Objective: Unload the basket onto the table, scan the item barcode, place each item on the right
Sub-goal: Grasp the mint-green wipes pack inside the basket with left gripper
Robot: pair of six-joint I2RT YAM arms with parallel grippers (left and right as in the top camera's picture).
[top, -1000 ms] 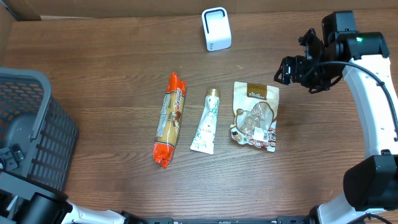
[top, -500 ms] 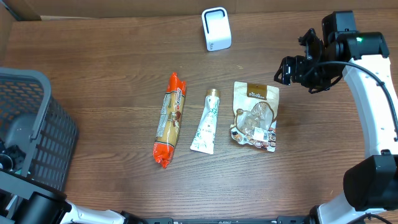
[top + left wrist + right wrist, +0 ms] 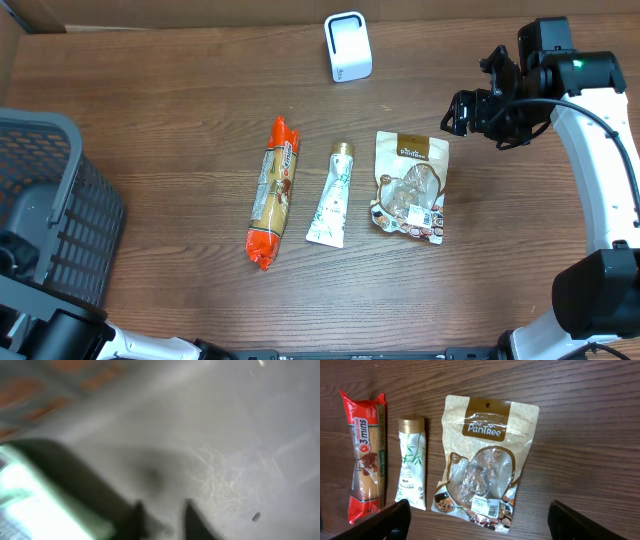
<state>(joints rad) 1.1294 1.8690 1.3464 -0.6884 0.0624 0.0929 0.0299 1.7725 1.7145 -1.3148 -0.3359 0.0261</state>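
Overhead: over the last second nothing on the brown wooden table (image 3: 180, 100) has moved. Only the left arm (image 3: 12, 250), at the lower-left edge reaching into the grey mesh basket (image 3: 70, 190), has shifted slightly, so scanning looks unstarted. The right gripper (image 3: 462, 112) hovers at upper right. Below it lies the beige windowed snack pouch (image 3: 411, 187), and the white box-shaped scanner (image 3: 347, 46) stands at top centre. The white gold-capped tube (image 3: 331, 196) and the red-ended spaghetti packet (image 3: 273, 193) lie left of the pouch.

Left wrist: partly blurred. The left gripper (image 3: 162, 520) shows only dark tips, slightly apart, with nothing seen between them.

Right wrist: the fingers (image 3: 390, 520) are spread wide and hold nothing. The pouch's barcode label faces up, with nothing in the way.
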